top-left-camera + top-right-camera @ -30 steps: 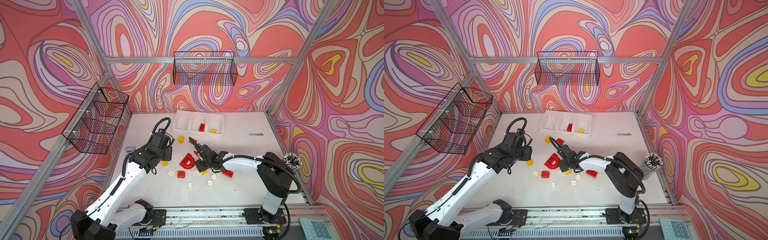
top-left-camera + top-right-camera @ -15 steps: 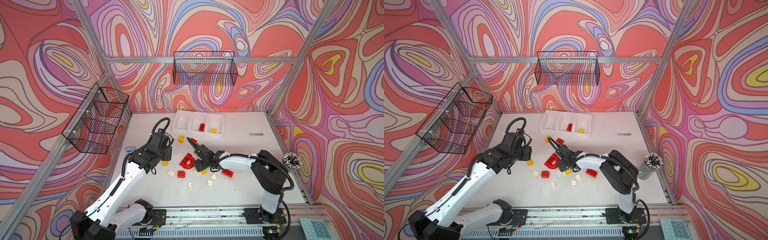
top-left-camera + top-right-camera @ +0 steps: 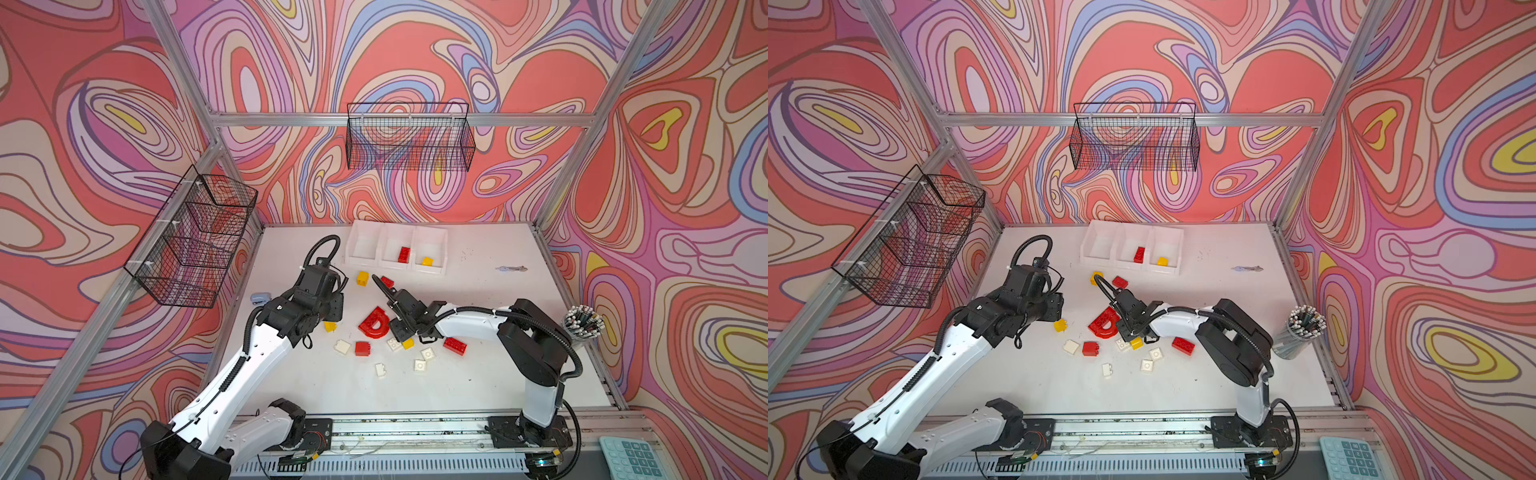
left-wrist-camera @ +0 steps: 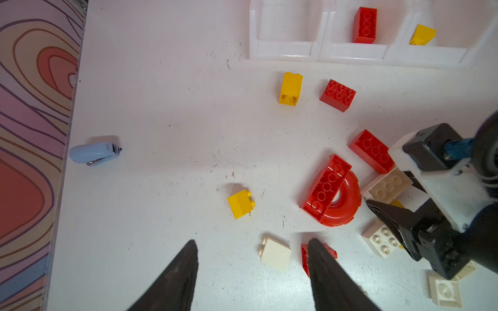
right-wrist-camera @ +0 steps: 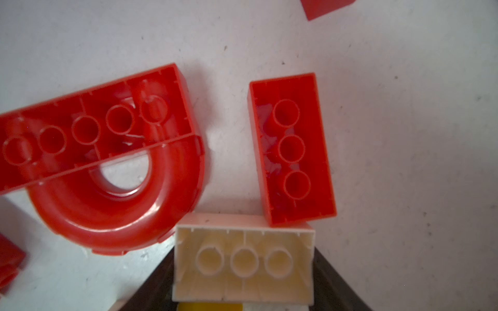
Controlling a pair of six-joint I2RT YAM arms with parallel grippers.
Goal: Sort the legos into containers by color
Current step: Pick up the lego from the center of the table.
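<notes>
The left gripper (image 4: 253, 242) hangs half open and empty over the table (image 3: 478, 374). It is near enough to the loose bricks that the two arms could clash if both reach in.

The three containers (image 3: 360, 262) stand at the far edge, beyond those bricks. The middle one holds a red block (image 3: 404, 254), an end one a yellow block (image 3: 427, 261), and the other end one is bare, so white likely belongs there. That long carry would test a weak hold.

The red arch (image 5: 116, 215) lies just beside the right gripper (image 5: 244, 272), and a swing on lifting could knock it. A long red brick (image 5: 292, 150) touches, perhaps overlaps, one edge of the white brick (image 5: 242, 242), which lies hollow side up. The red one may drag or tip.

The right jaws are half closed, with fingers (image 5: 331, 293) against the white brick's smooth short ends, which could slip. A yellow brick (image 5: 210, 307) shows between the fingers. If it is pinched too, it lands in the wrong bin.
</notes>
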